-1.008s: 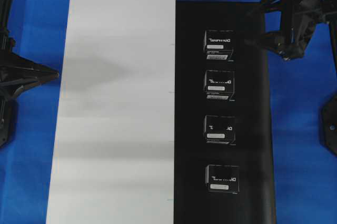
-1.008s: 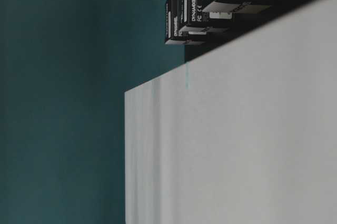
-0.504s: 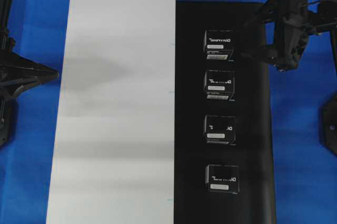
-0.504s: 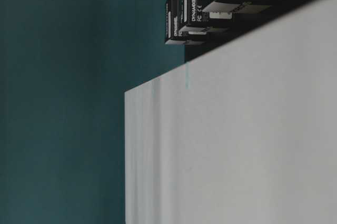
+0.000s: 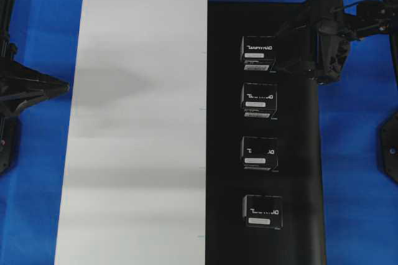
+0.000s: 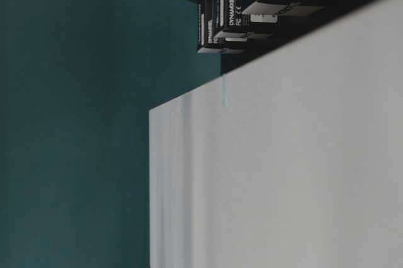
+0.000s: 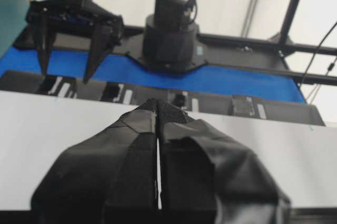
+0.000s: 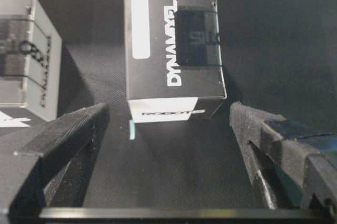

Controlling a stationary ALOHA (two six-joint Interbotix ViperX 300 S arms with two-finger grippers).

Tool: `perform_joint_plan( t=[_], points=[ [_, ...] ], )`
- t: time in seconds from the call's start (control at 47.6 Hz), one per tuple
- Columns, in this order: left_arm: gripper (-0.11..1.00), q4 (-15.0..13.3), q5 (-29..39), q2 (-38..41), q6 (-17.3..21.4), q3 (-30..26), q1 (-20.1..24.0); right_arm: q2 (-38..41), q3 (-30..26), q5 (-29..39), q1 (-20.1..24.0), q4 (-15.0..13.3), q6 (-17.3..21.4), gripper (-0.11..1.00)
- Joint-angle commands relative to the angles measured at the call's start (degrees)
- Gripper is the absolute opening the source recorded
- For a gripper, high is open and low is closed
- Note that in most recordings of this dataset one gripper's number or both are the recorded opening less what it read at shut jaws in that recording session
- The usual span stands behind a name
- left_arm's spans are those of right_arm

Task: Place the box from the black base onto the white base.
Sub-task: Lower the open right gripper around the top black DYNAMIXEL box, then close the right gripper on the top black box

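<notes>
Far left in the overhead view, the left gripper [image 5: 62, 86] sits over the blue counter [image 5: 37, 172] just off the edge of the white base [image 5: 137, 122], and the left wrist view shows its fingers [image 7: 147, 129] pressed flat together, clamped on nothing. The white base itself lies bare, edge to edge with the black base [image 5: 224, 153] on its right. There, four black boxes stand in a single column, all upright, white lettering up. The farthest of them, the box [image 5: 259, 53], is the one in play: the right gripper [image 5: 292, 47] hangs just beside it on its right, above the black base. From the right wrist view, its jaws are spread as wide as they go, one finger [image 8: 63, 145] low on the left, the other low on the right, and the box [image 8: 171, 53] stands ahead between them, untouched. Its neighbour [image 8: 23, 58] shows at the left edge of that view.
</notes>
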Motion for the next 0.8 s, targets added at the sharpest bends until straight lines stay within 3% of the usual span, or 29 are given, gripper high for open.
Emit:
perform_joint_plan(
  t=[0.0, 0.777],
  points=[
    [-0.03, 0.09, -0.18, 0.26, -0.09, -1.49, 0.18, 1.49, -1.05, -0.18, 0.44, 0.35, -0.18, 1.00],
    [-0.03, 0.09, 0.09, 0.18, -1.14, -1.49, 0.18, 6.15, -3.25, -1.67, 1.23, 0.44, -0.18, 1.00]
  ],
)
